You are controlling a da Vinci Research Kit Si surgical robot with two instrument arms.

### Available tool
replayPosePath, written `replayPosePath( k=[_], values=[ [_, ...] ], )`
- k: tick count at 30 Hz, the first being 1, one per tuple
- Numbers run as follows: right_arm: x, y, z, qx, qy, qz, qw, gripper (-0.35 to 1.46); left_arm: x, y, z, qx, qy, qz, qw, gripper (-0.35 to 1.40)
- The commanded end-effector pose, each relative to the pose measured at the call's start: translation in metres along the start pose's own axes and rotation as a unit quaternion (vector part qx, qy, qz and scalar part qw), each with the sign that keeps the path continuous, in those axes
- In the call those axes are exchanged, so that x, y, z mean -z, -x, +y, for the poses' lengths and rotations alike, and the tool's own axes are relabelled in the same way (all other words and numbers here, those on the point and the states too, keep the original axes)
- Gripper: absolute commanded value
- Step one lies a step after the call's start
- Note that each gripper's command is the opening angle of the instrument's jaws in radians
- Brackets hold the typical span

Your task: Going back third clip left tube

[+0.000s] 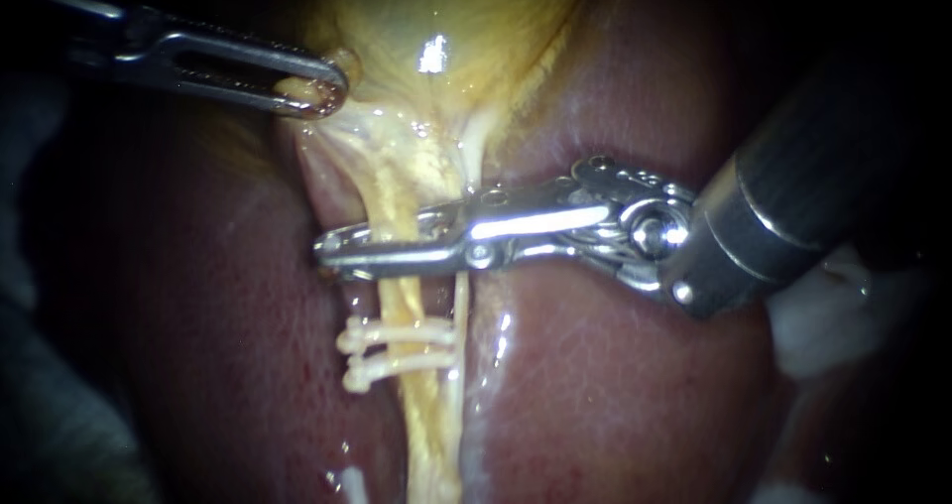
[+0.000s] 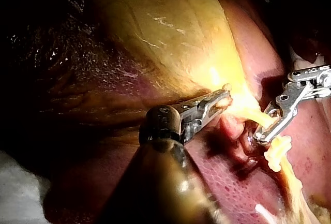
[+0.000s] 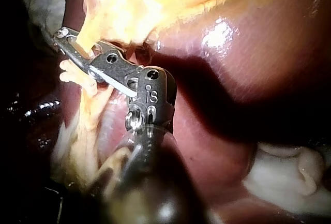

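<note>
kit: Right instrument (image 1: pixel 337 246) is nearest, fat dark shaft coming in from the right and lying across the liver (image 1: pixel 615 385). What are its jaws up to?

mo: Almost together, only a sliver of gap, and the left tube (image 1: pixel 424 415) runs straight through that gap, squeezed from both sides. Whether there's a clip inside them, can't tell tbh.

kit: Anything on the tube itself?

mo: Yep, two pale clips (image 1: pixel 397 332) sit across it just beside the jaws, on the side away from the gallbladder (image 1: pixel 446 8), close together, roughly mid-liver.

kit: And the left instrument (image 1: pixel 317 92)?

mo: Further back, well apart from the right one. Its slotted jaws are clamped on a little nub at the gallbladder's narrow end, right where the tube starts. Gallbladder itself is the yellow bulge behind everything.
</note>
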Motion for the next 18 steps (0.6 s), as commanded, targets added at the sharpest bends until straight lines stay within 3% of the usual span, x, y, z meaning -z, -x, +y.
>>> replayPosePath(
  k=[1, 3, 12, 18],
  values=[
    [0.0, 0.0001, 0.0, -0.003, 0.0, 0.0, 1.0, -0.35, 0.0, 0.0, 0.0, 0.0, 0.0, 0.0, 1.0, -0.35],
    [-0.0001, 0.0002, 0.0, -0.017, 0.0, 0.0, 0.9999, -0.31, 0.0, 0.0, 0.0, 0.0, 0.0, 0.0, 1.0, -0.35],
    [-0.0016, 0.0013, 0.0005, -0.023, 0.004, -0.001, 0.9997, 0.34, 0.0, 0.0, 0.0, 0.0, 0.0, 0.0, 1.0, -0.35],
    [-0.0024, 0.0014, 0.0012, -0.024, 0.007, 0.0, 0.9997, 0.44, 0.0001, 0.0, 0.0, 0.0, 0.0, 0.0, 1.0, -0.35]
  ],
)
